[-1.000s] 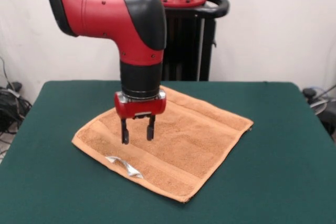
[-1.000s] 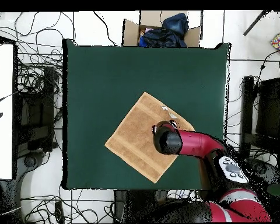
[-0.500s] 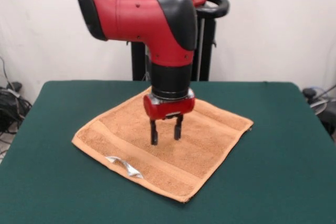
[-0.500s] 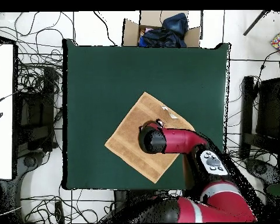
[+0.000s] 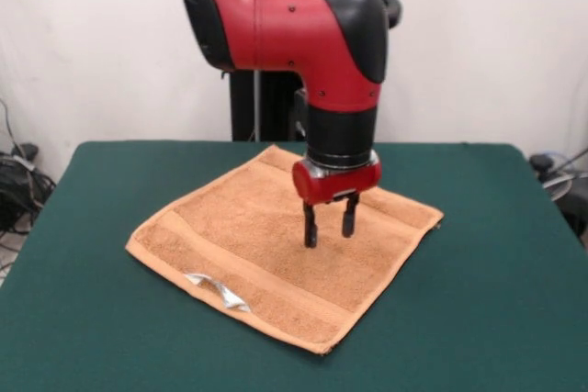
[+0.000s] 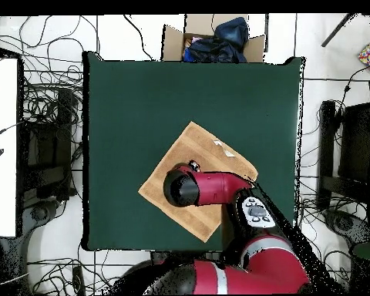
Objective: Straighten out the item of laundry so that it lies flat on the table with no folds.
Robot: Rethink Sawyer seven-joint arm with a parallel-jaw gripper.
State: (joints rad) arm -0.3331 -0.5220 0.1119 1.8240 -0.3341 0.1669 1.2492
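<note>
A large rectangular table [image 5: 496, 254] with a dark green felt-like top holds the orange-tan terry cloth towel [image 5: 248, 245], spread flat near its middle, small white tag [image 5: 220, 291] showing. The red-and-black gripper [image 5: 328, 227] hangs above it, prongs parted.

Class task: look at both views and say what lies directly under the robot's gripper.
The orange-tan hand towel, spread on the green table, lies under the open gripper. Overhead, the arm hides that patch.

Bright, even indoor light, soft shadows only, mild glare on the red arm [image 5: 276, 16].
</note>
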